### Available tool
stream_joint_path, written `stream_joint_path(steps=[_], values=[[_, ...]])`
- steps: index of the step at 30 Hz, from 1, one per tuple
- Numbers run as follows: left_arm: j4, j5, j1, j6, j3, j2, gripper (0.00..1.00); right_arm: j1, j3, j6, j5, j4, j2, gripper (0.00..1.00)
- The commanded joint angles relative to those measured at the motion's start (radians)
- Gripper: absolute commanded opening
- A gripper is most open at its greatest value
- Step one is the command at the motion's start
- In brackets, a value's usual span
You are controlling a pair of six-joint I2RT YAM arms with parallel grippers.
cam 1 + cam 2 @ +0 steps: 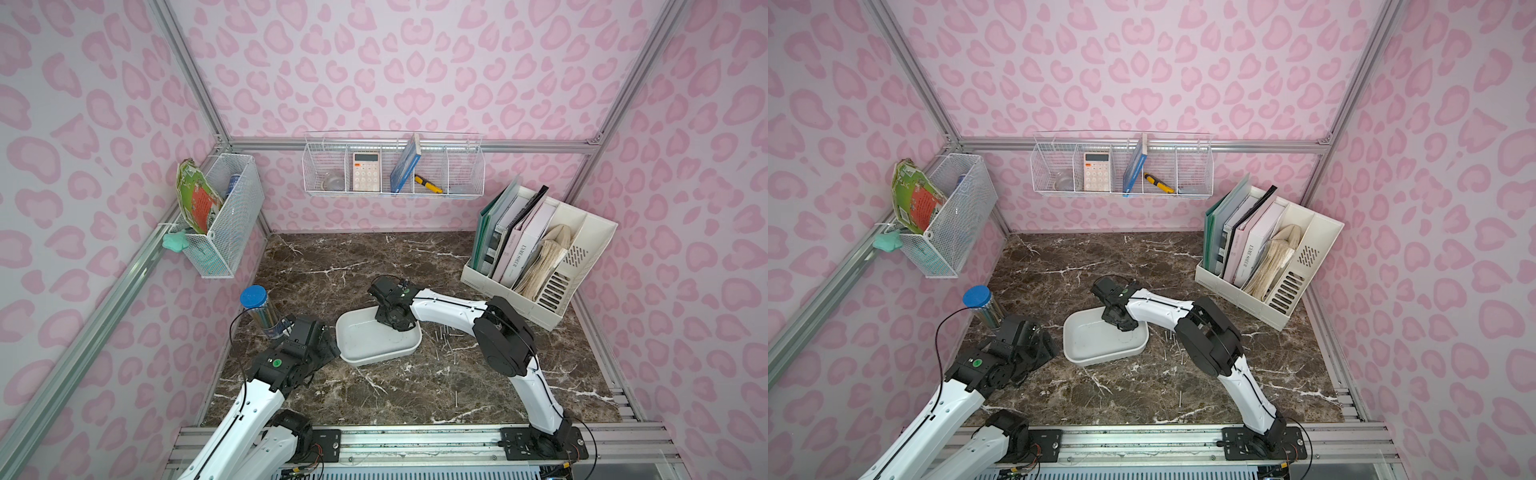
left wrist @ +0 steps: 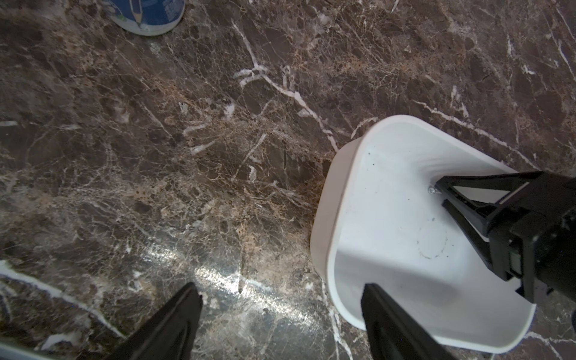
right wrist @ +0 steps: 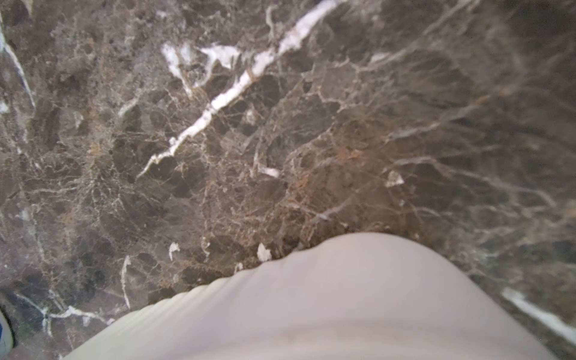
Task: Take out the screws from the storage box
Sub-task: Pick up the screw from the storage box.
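Note:
The storage box (image 1: 376,353) (image 1: 1100,353) is a shallow white tray in the middle of the marble table. My right gripper (image 2: 441,194) (image 1: 395,322) reaches down into it, its black fingers a little apart. One screw (image 2: 431,189) lies on the box floor, touching the tip of one finger. Several screws (image 1: 446,332) (image 1: 1169,336) lie on the table just right of the box, and one more (image 1: 456,399) lies nearer the front. My left gripper (image 2: 283,311) (image 1: 332,343) stands open at the box's left corner, one finger over the table and one over the box. In the right wrist view mostly the table shows, with the blurred box wall (image 3: 311,311) at the bottom.
A clear canister with a blue lid (image 1: 259,309) stands behind my left arm. A white file organiser (image 1: 540,257) full of folders sits at the back right. White wire baskets (image 1: 224,216) (image 1: 392,166) hang on the left and back walls.

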Motion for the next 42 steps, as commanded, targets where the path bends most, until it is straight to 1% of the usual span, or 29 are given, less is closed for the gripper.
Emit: stream_joint_path(steps=[1,5,9,10,14,18,22,26,28,32,36,37,42], values=[[0.002,-0.015,0.000,-0.008,-0.001,-0.005,0.86,0.000,0.006,-0.005,0.018,-0.036,0.019,0.36],[-0.002,-0.021,0.000,-0.009,-0.003,-0.015,0.86,0.001,0.009,-0.017,0.012,-0.053,0.031,0.27],[-0.002,-0.021,0.000,-0.012,-0.007,-0.017,0.86,0.002,0.000,-0.063,-0.008,-0.064,0.035,0.11],[-0.003,-0.021,0.000,-0.012,-0.006,-0.016,0.86,0.001,0.000,-0.080,-0.008,-0.074,0.035,0.10],[-0.013,-0.025,0.000,-0.011,-0.010,-0.019,0.86,0.001,-0.004,-0.179,-0.004,-0.119,0.037,0.09],[-0.014,-0.027,0.000,-0.010,-0.016,-0.027,0.86,0.001,0.010,-0.276,0.028,-0.197,0.048,0.10],[-0.012,-0.024,0.000,-0.010,-0.019,-0.024,0.86,0.003,-0.002,-0.337,-0.001,-0.191,0.082,0.12],[-0.021,-0.022,0.000,-0.008,-0.018,-0.021,0.86,0.004,0.005,-0.355,-0.011,-0.186,0.096,0.12],[-0.024,-0.025,0.000,-0.008,-0.017,-0.022,0.86,0.005,0.007,-0.361,-0.009,-0.185,0.095,0.11],[-0.027,-0.028,0.000,-0.005,-0.015,-0.023,0.86,0.004,0.008,-0.364,-0.010,-0.183,0.078,0.01],[-0.031,-0.033,0.000,-0.001,-0.007,-0.019,0.86,0.005,0.028,-0.373,-0.027,-0.168,0.056,0.00],[-0.033,-0.032,0.000,-0.001,-0.002,-0.018,0.86,0.007,0.030,-0.377,-0.028,-0.159,0.025,0.00],[-0.036,-0.024,0.000,0.002,0.019,-0.011,0.86,0.014,0.038,-0.389,-0.019,-0.137,-0.035,0.00]])
